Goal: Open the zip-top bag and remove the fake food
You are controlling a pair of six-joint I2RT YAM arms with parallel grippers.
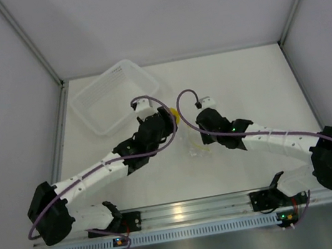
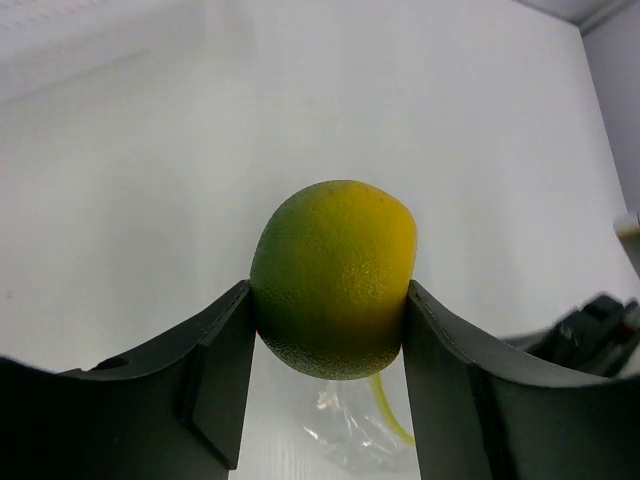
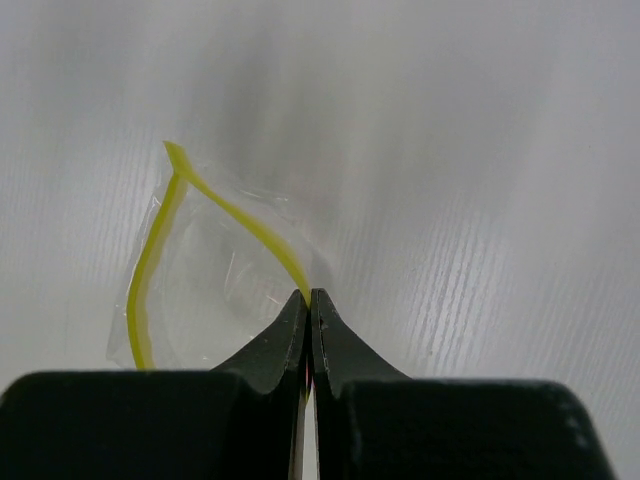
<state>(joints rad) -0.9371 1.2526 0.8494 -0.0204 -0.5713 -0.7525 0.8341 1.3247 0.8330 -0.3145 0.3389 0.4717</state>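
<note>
The left gripper (image 2: 328, 292) grasps the fake food (image 2: 335, 262) between its fingers. The right gripper (image 3: 310, 296) is clenched on the yellow strip of the zip-top bag (image 3: 205, 290).

Yellow-and-green fake food (image 2: 335, 275); clear, yellow-edged zip-top bag (image 3: 215, 280); translucent white basket (image 1: 91, 115).

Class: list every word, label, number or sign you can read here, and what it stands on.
No legible text anywhere.
On the white basket: faint marks near its far rim, too small to read.
On the fake fruit and the zip-top bag: no markings visible.
</note>
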